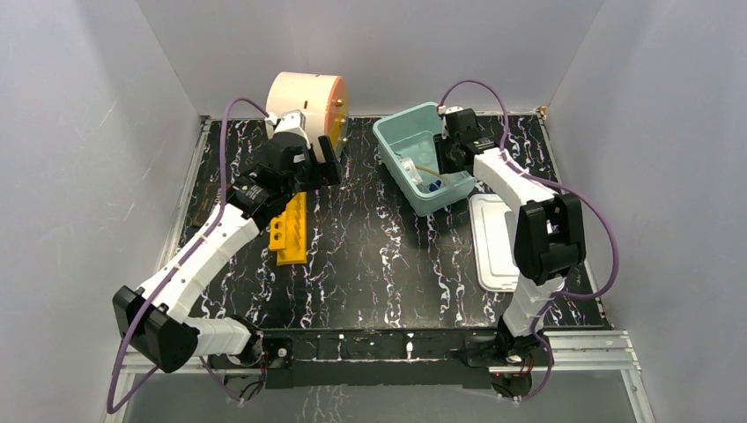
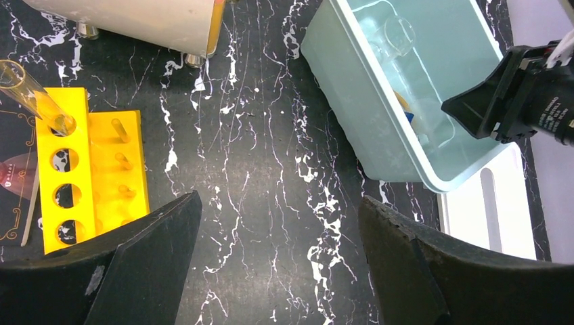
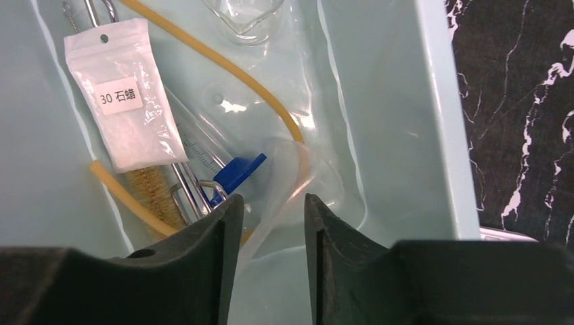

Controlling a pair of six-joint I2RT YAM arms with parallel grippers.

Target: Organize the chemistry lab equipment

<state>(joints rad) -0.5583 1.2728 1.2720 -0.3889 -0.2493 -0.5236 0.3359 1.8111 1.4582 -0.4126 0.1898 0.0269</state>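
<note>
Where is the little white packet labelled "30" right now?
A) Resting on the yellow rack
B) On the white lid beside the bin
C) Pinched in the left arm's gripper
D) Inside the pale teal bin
D: the white packet lies on the floor of the teal bin, next to the tan rubber tube.

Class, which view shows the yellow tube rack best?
Left wrist: the yellow tube rack shows its holes and one glass tube. Top view shows it small, partly under the left arm; right wrist misses it.

Glass tube [image 2: 30, 91] in yellow rack [image 2: 91, 176]
</note>
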